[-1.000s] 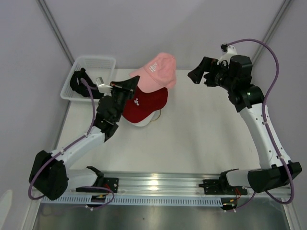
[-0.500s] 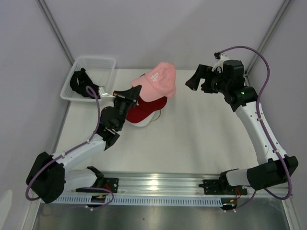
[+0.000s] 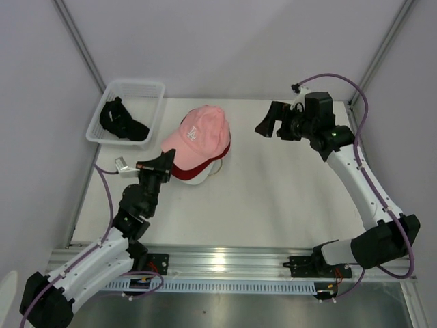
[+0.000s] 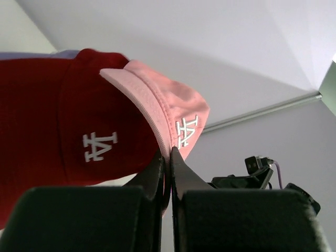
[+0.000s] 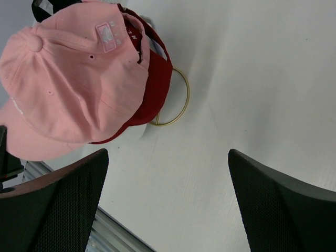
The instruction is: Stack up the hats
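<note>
We logged one pink cap [image 3: 200,130] seated on a red cap [image 3: 191,169], with the left gripper [image 3: 164,162] pinched tight on the pink brim at the pile's 8 o'clock. One black cap [image 3: 121,121] lay in the white basket [image 3: 149,87] at the pile's 10 o'clock. The right gripper [image 3: 268,124] hung at 3 o'clock, well apart, jaws spread wide, holding nothing.

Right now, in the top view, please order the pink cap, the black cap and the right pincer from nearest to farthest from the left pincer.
1. pink cap, on the red cap; the left pincer pinches its brim.
2. black cap, in the basket at the far left.
3. right pincer, across the table on the right.
</note>
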Available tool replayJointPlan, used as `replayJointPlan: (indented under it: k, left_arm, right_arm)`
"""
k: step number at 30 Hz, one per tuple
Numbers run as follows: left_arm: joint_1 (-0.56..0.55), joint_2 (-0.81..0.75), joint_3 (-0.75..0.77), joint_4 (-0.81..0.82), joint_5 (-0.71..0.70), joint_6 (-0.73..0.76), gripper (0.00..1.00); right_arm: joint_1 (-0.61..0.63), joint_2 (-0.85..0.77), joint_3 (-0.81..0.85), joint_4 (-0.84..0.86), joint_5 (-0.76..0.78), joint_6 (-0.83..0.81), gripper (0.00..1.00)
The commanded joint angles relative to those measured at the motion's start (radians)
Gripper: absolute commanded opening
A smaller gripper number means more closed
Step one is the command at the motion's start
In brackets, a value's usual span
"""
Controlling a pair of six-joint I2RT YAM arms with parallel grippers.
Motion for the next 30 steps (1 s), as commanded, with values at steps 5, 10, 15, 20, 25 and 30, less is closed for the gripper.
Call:
replayJointPlan:
  k: [5, 10, 15, 20, 25, 30]
  left_arm:
    - [0.019, 0.081, -0.071, -0.271, -0.108, -0.151, 0.01]
    - [0.042, 0.051, -0.119, -0.435, -0.147, -0.305, 0.01]
    - [0.068, 0.066, -0.068, -0.644, -0.176, -0.326, 0.01]
    - [0.161, 0.164, -0.073, -0.525, 0.014, -0.156, 0.01]
    - [0.161, 0.054, -0.073, -0.592, 0.016, -0.097, 0.08]
    - [0.161, -0.124, 0.019, -0.759, -0.039, 0.042, 0.92]
  right_arm:
    - [0.037, 0.012, -0.001, 0.015, 0.028, 0.013, 1.0]
    - [0.041, 0.007, -0.009, 0.003, 0.041, 0.01, 0.99]
    - [0.054, 0.021, -0.035, 0.013, 0.035, 0.024, 0.99]
    - [0.078, 0.023, -0.035, 0.007, 0.056, 0.019, 1.0]
    - [0.083, 0.014, -0.037, 0.001, 0.067, 0.012, 1.0]
    - [0.083, 0.012, -0.038, 0.004, 0.056, 0.009, 1.0]
